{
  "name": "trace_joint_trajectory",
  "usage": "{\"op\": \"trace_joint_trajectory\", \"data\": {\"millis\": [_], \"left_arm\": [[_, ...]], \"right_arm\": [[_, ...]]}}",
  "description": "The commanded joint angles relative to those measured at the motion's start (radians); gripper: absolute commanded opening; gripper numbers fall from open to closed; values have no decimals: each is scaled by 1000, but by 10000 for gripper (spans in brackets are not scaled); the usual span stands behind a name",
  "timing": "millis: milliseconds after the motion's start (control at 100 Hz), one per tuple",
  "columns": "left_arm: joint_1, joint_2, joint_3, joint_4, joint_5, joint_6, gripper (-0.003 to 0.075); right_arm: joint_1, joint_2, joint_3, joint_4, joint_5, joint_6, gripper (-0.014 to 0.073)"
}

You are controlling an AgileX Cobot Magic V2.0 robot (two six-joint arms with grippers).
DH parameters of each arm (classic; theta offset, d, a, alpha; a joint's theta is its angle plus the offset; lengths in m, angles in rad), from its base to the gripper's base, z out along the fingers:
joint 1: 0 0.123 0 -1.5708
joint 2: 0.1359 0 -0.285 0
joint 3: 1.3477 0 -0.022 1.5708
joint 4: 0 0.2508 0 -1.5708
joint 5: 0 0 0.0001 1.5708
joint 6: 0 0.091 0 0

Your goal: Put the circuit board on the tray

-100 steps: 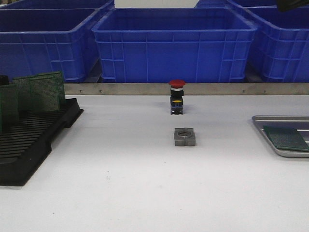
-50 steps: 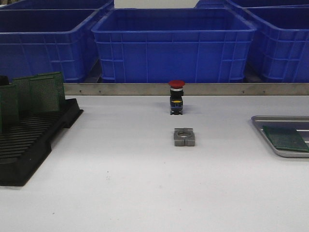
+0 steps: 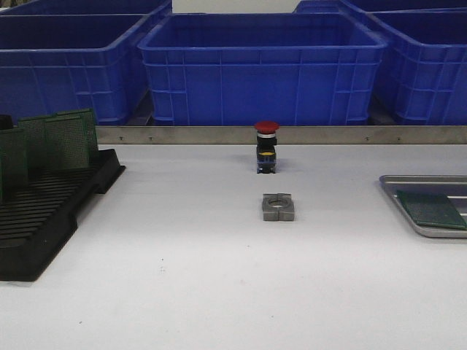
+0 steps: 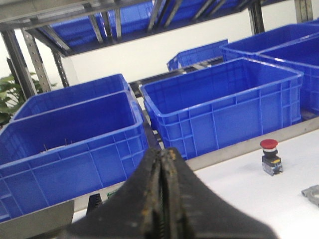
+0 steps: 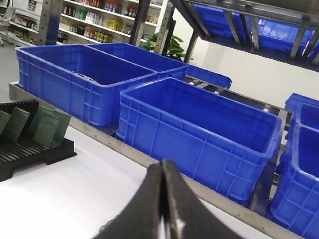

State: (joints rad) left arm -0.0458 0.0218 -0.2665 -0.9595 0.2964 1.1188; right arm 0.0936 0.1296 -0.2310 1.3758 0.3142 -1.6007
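The silver-grey tray (image 3: pixel 423 180) lies at the table's right edge, partly cut off in the front view. A green circuit board (image 3: pixel 430 209) lies flat on it. Several more green boards (image 3: pixel 62 138) stand in the black slotted rack (image 3: pixel 44 211) at the left; the rack (image 5: pixel 30 149) also shows in the right wrist view. Neither gripper shows in the front view. My left gripper (image 4: pixel 162 158) is shut and empty, up above the table. My right gripper (image 5: pixel 162 168) is shut and empty, also held high.
A red push button (image 3: pixel 267 146) stands mid-table with a grey metal block (image 3: pixel 279 207) in front of it. Large blue bins (image 3: pixel 263 65) stand behind a metal rail (image 3: pixel 328 134) along the table's far edge.
A dark part of the right arm at the front view's top right corner has gone out of view. The board on the tray has not moved.
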Motion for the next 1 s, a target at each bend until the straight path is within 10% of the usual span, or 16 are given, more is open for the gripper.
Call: {"op": "trace_joint_trajectory", "data": {"millis": [0, 700, 890, 990], "left_arm": [[1, -2, -24, -32, -50, -10, -20], [3, -2, -11, -7, -140, -28, -20], [27, -18, 65, 674, -100, -907, -20], [25, -53, 169, 784, -103, -1038, -20]], "right_arm": [[2, 8, -26, 37, -12, -9, -107], [2, 8, -26, 37, -10, -9, -107], [2, 8, -26, 37, -9, -9, -107], [2, 8, -26, 37, -10, -9, -107]]}}
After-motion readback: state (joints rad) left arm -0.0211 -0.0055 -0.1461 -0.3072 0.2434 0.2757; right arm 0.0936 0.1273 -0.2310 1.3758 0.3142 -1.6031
